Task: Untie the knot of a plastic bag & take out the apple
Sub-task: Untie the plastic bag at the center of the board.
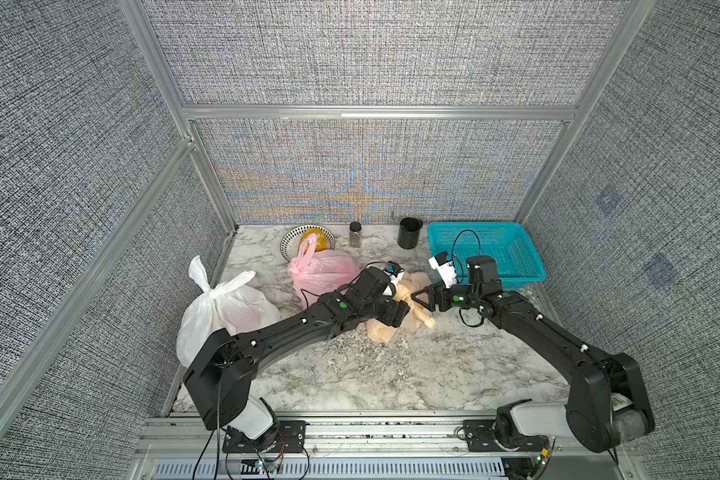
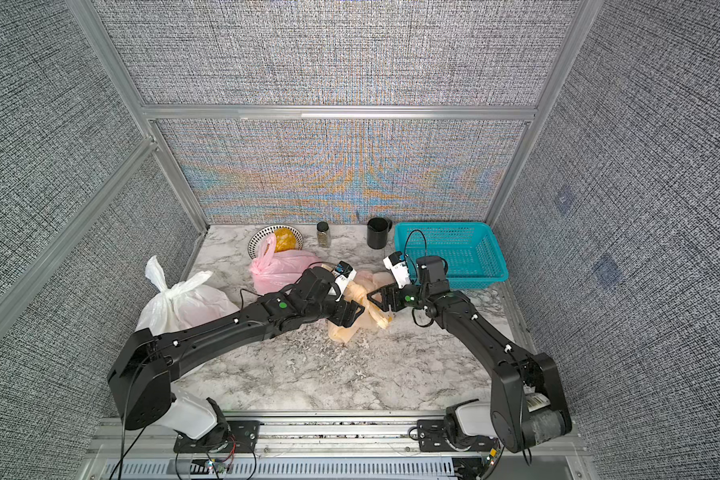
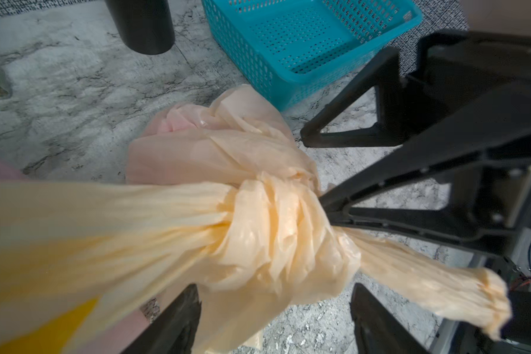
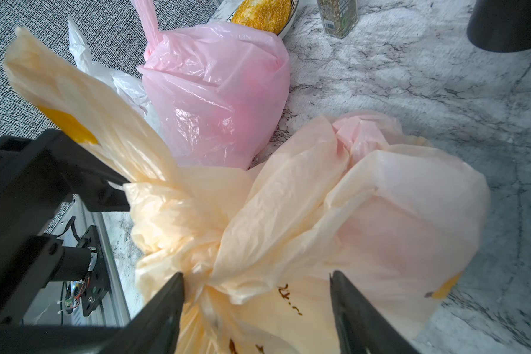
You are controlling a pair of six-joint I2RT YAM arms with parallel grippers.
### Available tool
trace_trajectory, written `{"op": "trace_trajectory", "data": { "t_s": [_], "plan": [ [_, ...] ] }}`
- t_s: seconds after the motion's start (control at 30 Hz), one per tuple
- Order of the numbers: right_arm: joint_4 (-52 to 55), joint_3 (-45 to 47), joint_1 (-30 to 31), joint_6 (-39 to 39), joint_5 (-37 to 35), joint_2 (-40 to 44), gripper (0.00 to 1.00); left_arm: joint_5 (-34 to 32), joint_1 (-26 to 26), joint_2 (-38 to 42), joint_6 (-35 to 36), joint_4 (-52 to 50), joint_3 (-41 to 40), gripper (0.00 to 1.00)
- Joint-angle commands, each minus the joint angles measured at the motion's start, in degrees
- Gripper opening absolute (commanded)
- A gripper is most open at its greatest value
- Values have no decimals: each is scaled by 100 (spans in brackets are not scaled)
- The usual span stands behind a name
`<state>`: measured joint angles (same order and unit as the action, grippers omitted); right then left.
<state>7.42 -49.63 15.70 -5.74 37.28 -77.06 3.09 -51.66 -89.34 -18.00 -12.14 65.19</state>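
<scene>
I find the orange bag [image 1: 381, 332] lying on the table [image 1: 350, 374] between the two arms, in front of the pink bag [image 1: 323, 272] and near the blue basket [image 1: 487, 249]. Its knot [image 3: 276, 226] is tied and bunched tight, with one twisted tail [image 3: 426, 275] sticking out free.

The left claw [image 3: 275, 288] stands spread, its fingers either side of the knot and pinching nothing. The right claw [image 4: 255, 275] is likewise spread, straddling the gathered plastic. In the left wrist view one of its fingers touches the knot. I judge the two are set facing each other so that each can take one side of the knot and pull it apart.

The apple is not visible. A rounded pinkish bulge [image 4: 405, 233] in the bag's body suggests it sits inside. Extraction cannot begin until the knot loosens.
</scene>
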Motion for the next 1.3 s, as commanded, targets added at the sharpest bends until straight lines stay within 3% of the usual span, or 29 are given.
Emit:
{"op": "trace_trajectory", "data": {
  "t_s": [0.0, 0.07, 0.4, 0.8, 1.03, 1.2, 1.27],
  "plan": [
    [68, -2, 8, 44, -24, 90, 75, -503, -7, -167, 100, -70, 174, 73],
    [102, 3, 10, 55, -11, 143, 74, -541, -10, -278, 193, 13, 287, 65],
    [-37, 111, 12, 35, -214, 248, 76, -882, 24, -533, 437, 151, 496, 0],
    [-459, -362, 420, 15, -447, -357, 72, -483, 103, -505, 639, 273, 477, 0],
    [-344, -491, 542, 37, -587, -571, 51, -612, 211, -295, 571, 314, 365, 0],
    [-311, -370, 450, -13, -620, -235, 24, -722, 456, -112, 531, 265, 187, 0],
    [-239, -371, 415, -24, -564, -165, 6, -722, 587, -76, 465, 310, 99, 0]
  ]
}}
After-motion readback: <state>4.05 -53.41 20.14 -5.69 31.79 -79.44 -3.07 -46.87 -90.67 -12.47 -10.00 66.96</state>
